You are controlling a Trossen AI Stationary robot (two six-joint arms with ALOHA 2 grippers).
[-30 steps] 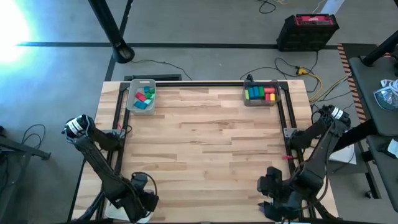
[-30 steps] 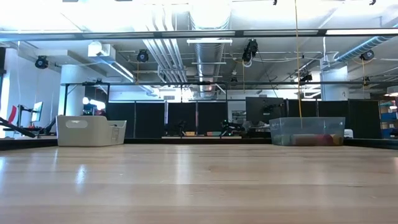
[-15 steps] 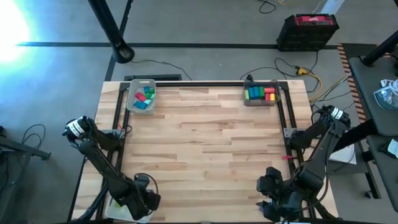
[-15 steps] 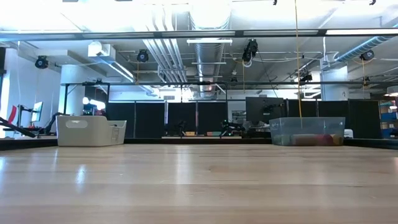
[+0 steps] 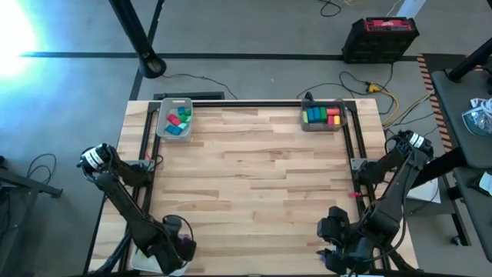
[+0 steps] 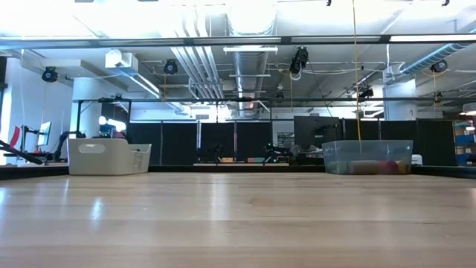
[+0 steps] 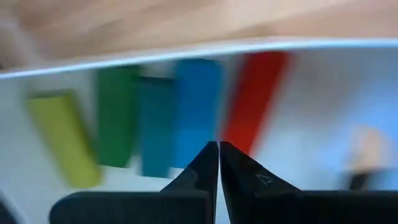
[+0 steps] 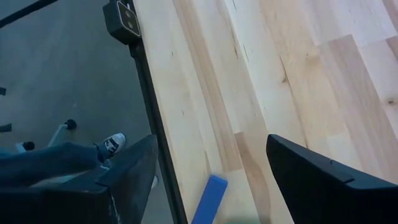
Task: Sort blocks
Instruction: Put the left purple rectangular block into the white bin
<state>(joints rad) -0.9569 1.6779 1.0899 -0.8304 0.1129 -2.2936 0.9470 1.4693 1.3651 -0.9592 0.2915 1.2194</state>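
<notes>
Left gripper (image 7: 218,152): fingers pressed together, empty, over white tray (image 7: 298,81) of blocks (image 7: 193,112), apparently choosing | right gripper (image 8: 208,168): fingers spread, empty, above blue block (image 8: 209,198) at table (image 5: 254,169) near edge | sorted blocks in far-corner bins.

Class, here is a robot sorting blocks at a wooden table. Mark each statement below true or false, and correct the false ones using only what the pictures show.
1. The left gripper has its fingers shut, over a white tray of blocks. True.
2. The right gripper is shut on a blue block. False: its fingers stand wide apart, and the blue block lies on the table between them.
3. Two trays sit at the table's far edge, a grey tray toward the left and a clear tray toward the right. True.
4. Both far trays are empty. False: each holds coloured blocks.
5. Both arms are stretched over the middle of the table. False: both grippers are at the near edge.
</notes>
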